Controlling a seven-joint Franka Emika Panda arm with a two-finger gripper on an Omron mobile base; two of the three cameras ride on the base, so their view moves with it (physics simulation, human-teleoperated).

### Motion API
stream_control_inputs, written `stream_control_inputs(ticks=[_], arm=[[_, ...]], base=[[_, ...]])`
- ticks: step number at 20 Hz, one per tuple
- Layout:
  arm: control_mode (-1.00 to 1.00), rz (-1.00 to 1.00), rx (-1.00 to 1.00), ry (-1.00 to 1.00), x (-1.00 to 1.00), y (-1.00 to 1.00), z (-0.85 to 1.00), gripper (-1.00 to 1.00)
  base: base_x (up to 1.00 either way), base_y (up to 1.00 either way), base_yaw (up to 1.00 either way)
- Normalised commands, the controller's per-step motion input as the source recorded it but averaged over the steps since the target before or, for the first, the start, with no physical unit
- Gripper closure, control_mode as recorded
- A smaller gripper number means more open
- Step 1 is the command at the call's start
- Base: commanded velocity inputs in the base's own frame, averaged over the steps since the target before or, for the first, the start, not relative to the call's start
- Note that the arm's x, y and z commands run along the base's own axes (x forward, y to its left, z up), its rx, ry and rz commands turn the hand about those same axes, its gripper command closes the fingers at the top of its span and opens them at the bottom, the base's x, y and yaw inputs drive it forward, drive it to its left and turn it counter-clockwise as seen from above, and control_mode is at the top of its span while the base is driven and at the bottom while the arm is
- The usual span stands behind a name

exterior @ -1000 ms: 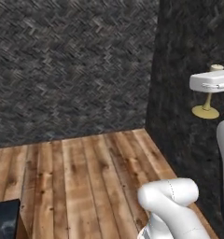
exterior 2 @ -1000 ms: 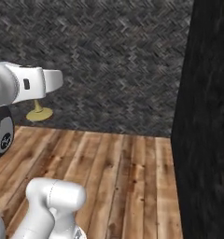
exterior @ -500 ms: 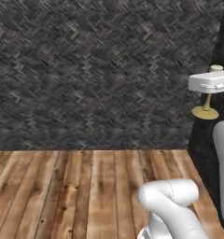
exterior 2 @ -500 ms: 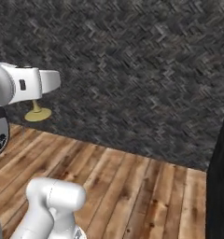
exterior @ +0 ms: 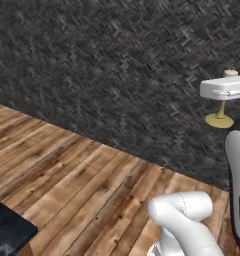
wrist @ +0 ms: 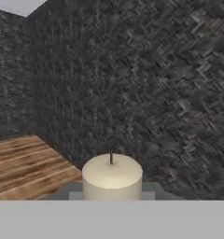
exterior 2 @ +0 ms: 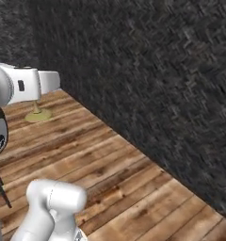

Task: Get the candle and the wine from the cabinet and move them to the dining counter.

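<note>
The candle (exterior: pixel 220 119), a cream stick on a brass holder with a round flat base, hangs in the air at the right of the left base view. My gripper (exterior: pixel 225 90) is shut on it above the stem. From the right base view the gripper (exterior 2: pixel 48 82) reaches in from the left with the brass base of the candle (exterior 2: pixel 38 114) below it. The hand view looks down the candle (wrist: pixel 112 178), showing its cream top and wick. The wine and the cabinet are out of view, and only a corner of the dining counter shows.
A dark herringbone-patterned wall (exterior: pixel 117 75) stands close ahead, and it runs diagonally across the right base view as the wall (exterior 2: pixel 157 80). Wooden plank floor (exterior: pixel 77 190) lies below. A dark slab corner (exterior: pixel 4 232) shows at the lower left.
The whole picture has shifted as the base turns: the dark panel on the right has left view and the wall now runs at a slant. The candle stays in the gripper.
</note>
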Motion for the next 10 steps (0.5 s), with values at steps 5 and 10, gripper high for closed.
stream_control_inputs(ticks=[5, 10], arm=[[1.00, 0.00, 0.00, 0.00, 0.00, 0.00, 0.00, 1.00], [1.00, 0.00, 0.00, 0.00, 0.00, 0.00, 0.00, 1.00]], base=[[0.55, -0.17, 0.89], [0.57, -0.17, 0.88]])
